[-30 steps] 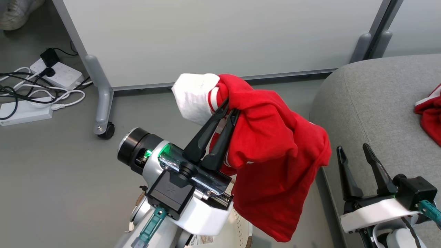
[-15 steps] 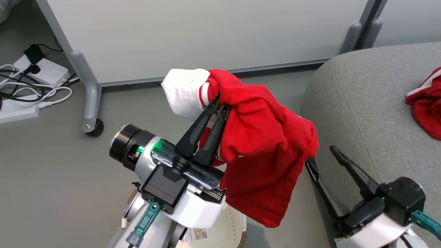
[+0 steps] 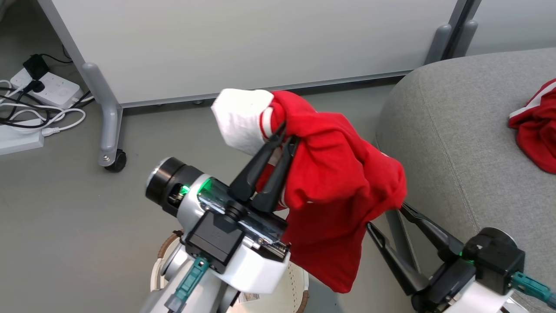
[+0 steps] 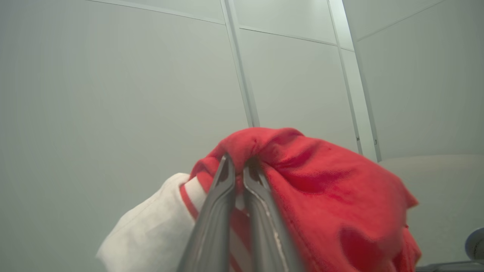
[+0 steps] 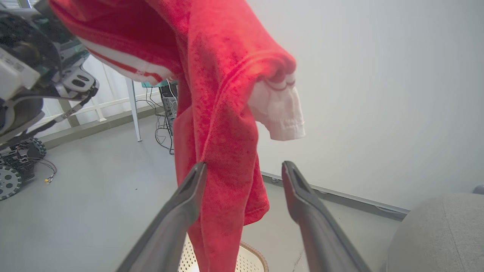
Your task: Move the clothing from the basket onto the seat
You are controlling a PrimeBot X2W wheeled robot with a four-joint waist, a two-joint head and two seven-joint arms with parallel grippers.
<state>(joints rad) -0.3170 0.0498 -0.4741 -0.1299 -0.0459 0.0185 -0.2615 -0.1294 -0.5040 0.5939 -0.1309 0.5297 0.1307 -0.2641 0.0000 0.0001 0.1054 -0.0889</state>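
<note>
**Item:** red garment (image 3: 343, 182), with a white panel and stripes at one end.
**Location:** raised off the floor and pinched at its top fold by the left gripper (image 3: 287, 134), which is clenched on the cloth. The white end juts past the outer side of the fingers. The red bulk drapes over their inner side and hangs below the wrist.

**Right gripper** (image 3: 385, 216): fingers spread wide, grasping nothing. The tips point at the garment's hanging lower fold. In the right wrist view the cloth hangs across the gap ahead of them; whether it touches them cannot be told.

**Basket** (image 3: 165, 248): beneath the left gripper's wrist and largely covered by that arm. It has a cream perforated wall and a brown rim. The garment's hem hangs near the rim.

**Seat** (image 3: 460, 130): grey upholstery with a stitched seam, just beside the right gripper on its outer side. The held garment does not rest on it.

**Second red garment** (image 3: 536, 126): lies on the seat, well beyond the right gripper.

**Surroundings:**
- A pale partition panel (image 3: 260, 43) stands ahead of the left fingertips.
- Its caster (image 3: 116, 160) is off to that gripper's outer side.
- Power strips (image 3: 47, 87) with tangled cables lie farther out on the grey floor (image 3: 65, 217).
</note>
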